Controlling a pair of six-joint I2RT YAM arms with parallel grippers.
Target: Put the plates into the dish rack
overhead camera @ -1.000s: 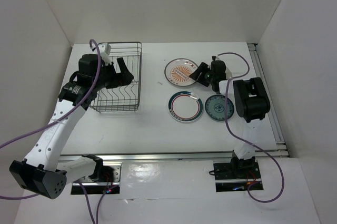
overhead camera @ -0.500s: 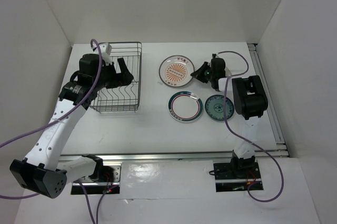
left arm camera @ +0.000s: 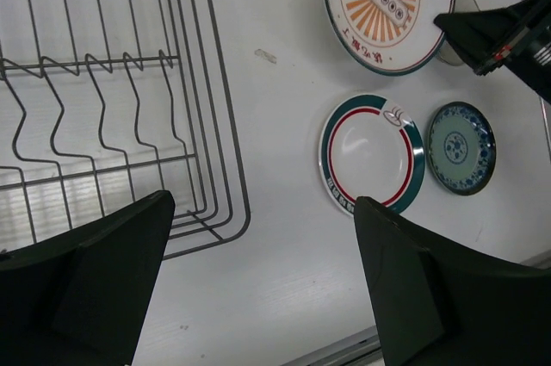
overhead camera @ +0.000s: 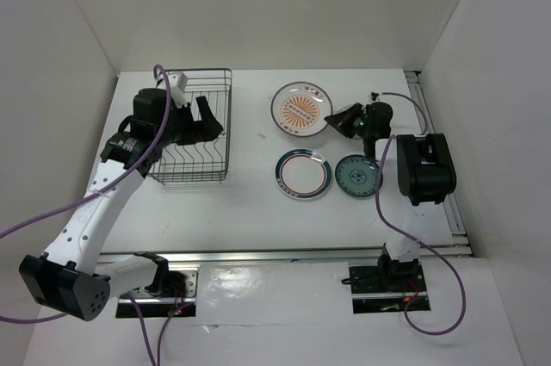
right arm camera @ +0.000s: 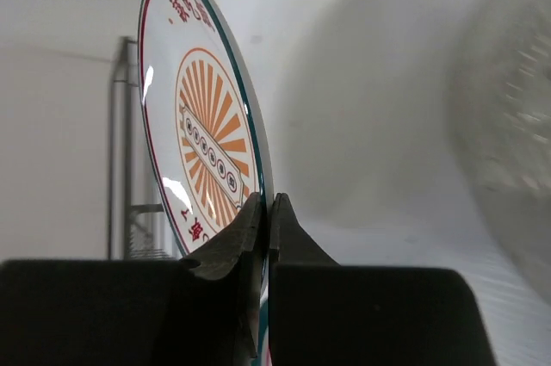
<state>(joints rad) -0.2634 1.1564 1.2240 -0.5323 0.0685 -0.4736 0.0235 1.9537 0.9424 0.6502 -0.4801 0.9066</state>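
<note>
Right gripper (overhead camera: 341, 118): fingers pinch right rim of round orange-sunburst white plate (overhead camera: 301, 110).
Left gripper (overhead camera: 203, 116): spread wide over dark wire dish rack (overhead camera: 231, 125), right edge.
Gap: white table (overhead camera: 254, 159) strip separates rack from plates.

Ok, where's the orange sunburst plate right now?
In the top view, the orange sunburst plate is right of the dish rack, just behind the ringed plate, with its right rim pinched in the right gripper.
</note>
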